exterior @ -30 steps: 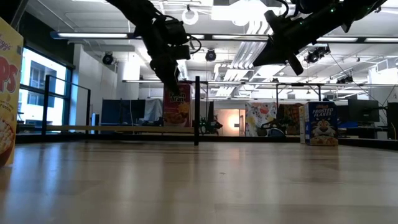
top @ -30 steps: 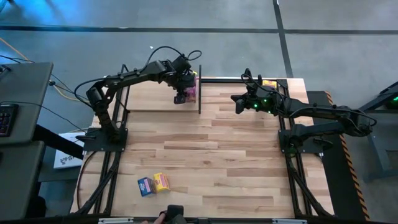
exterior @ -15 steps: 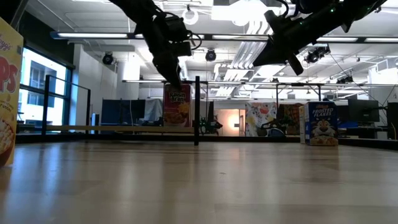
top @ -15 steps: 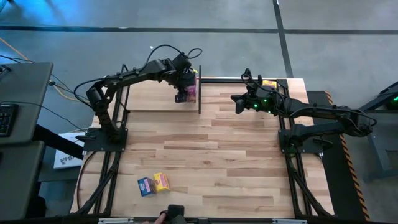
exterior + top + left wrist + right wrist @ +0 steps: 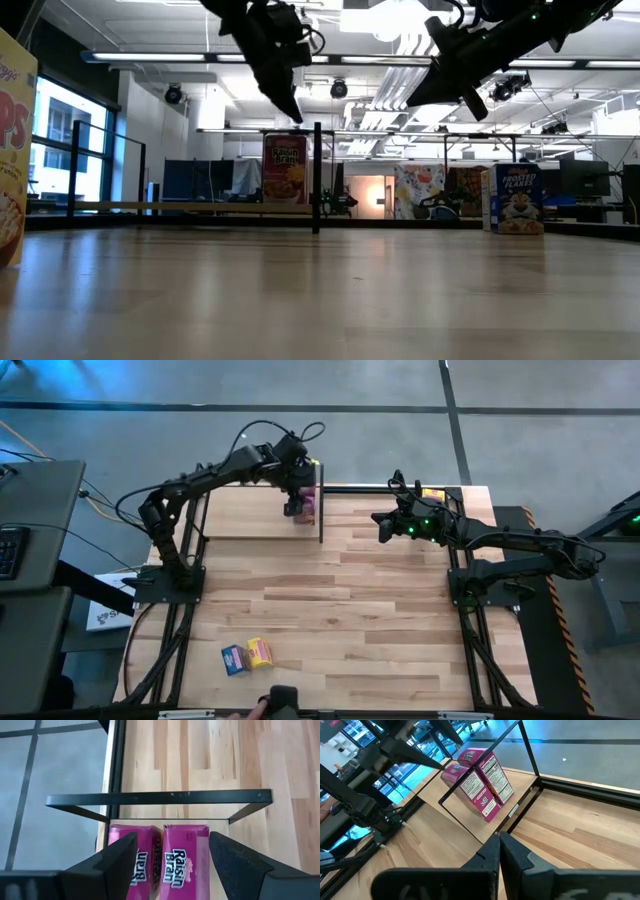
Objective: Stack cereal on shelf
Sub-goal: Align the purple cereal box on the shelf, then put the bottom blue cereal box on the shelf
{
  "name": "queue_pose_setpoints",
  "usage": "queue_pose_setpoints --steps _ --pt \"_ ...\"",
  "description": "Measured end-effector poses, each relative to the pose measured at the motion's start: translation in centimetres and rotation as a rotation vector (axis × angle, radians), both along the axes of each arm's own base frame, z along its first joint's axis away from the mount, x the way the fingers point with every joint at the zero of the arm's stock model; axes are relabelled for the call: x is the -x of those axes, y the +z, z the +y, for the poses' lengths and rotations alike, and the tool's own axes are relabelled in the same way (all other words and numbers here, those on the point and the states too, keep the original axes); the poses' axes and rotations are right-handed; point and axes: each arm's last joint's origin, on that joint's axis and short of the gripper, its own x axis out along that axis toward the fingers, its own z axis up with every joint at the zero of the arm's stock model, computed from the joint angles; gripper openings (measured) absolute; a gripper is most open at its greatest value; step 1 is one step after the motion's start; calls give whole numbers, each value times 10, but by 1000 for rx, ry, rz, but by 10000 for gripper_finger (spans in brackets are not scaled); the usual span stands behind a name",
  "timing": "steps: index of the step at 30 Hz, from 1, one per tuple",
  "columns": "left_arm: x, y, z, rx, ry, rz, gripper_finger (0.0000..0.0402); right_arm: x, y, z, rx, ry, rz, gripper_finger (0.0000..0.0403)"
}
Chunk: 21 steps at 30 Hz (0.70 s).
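Nearest the front edge of the striped-plank wooden tabletop (image 5: 330,620): a tiny blue cereal box (image 5: 234,659) and a tiny yellow cereal box (image 5: 259,652), touching side by side, well apart from both arms. Farther back, at the table's right side: the dark two-finger right gripper (image 5: 381,526) held in the air, fingers (image 5: 512,851) pressed together on nothing, pointing toward the middle of the rear edge. Behind its arm, at the rear right corner: another tiny yellow cereal box (image 5: 433,494), partly hidden, and in the low view a blue Frosted Flakes box (image 5: 516,199) standing upright over on the right. At the rear left: the pale wooden shelf board framed by thin black metal rods (image 5: 240,520), with two magenta-pink Raisin Bran cereal boxes (image 5: 160,860) standing upright on it, touching each other, tucked into the corner beside an upright black post (image 5: 317,177). Directly above those boxes: the dark two-finger left gripper (image 5: 293,508), fingers (image 5: 235,862) spread wide, holding nothing, clear of the box tops.
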Motion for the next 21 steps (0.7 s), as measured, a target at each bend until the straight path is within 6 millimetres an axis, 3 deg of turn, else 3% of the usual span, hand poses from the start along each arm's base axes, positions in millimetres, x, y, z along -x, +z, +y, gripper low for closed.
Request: queue_pose_setpoints --steps 6,12,17,21 --pt "5 40 -2 -7 62 -38 239 -1 4 0 26 5 -33 1" --pt "29 103 -17 98 197 -281 239 -4 14 -2 117 31 -106 18" --pt "73 146 -43 184 249 -537 239 -4 19 -6 121 78 -159 110" --pt "111 158 -72 181 282 -685 239 -3 21 -9 123 91 -185 204"
